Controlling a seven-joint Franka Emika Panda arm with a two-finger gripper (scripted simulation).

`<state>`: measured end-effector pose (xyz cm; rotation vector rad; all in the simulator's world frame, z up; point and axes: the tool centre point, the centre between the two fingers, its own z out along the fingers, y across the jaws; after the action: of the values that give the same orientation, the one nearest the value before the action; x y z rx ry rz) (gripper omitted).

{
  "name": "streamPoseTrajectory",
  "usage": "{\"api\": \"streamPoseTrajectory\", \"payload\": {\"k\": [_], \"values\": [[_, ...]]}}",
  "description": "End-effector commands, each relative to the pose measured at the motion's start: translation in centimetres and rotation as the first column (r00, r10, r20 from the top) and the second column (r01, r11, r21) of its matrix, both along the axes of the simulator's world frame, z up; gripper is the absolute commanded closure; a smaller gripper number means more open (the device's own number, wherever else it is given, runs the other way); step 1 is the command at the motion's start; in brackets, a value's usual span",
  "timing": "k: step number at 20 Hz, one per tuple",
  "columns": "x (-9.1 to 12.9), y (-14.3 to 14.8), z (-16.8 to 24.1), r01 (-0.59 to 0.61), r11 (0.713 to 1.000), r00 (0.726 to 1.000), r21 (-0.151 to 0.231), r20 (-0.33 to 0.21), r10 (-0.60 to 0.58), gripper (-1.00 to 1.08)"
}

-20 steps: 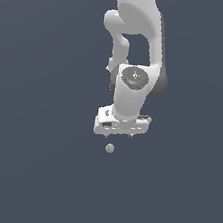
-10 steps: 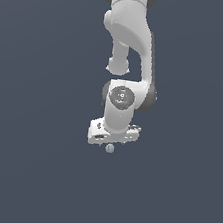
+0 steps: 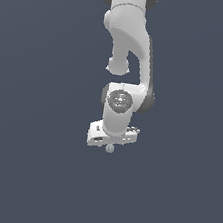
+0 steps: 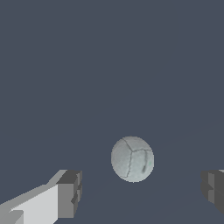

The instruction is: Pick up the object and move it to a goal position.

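The object is a tiny pale grey-green ball with thin dark seams, lying on the dark floor right under the white hand. In the wrist view the ball sits between my two fingers, nearer none of them by touch: both fingertips stand apart from it. My gripper is open, directly over the ball; its fingers are hidden by the hand in the exterior view. In the wrist view my gripper shows one grey fingertip and the other at the frame edge.
The white arm rises from the hand to the upper edge of the exterior view. The plain dark grey-blue floor surrounds it on all sides.
The arm has swung toward the exterior view's left and lowered; the hand now sits right over the ball, which has not moved.
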<state>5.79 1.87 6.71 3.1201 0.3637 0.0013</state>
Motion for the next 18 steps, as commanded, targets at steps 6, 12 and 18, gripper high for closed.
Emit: {"api": "streamPoseTrajectory", "payload": {"k": [6,12,18], "values": [[-0.1,0.0,-3.5,-0.001,1.0,1.0,0.0,-0.001,0.001,-0.92],[0.0,0.0,-4.6,-0.002,1.0,1.0,0.0,-0.001,0.002,-0.92],[0.0,0.0,-4.6,-0.002,1.0,1.0,0.0,-0.001,0.002,1.08]]}}
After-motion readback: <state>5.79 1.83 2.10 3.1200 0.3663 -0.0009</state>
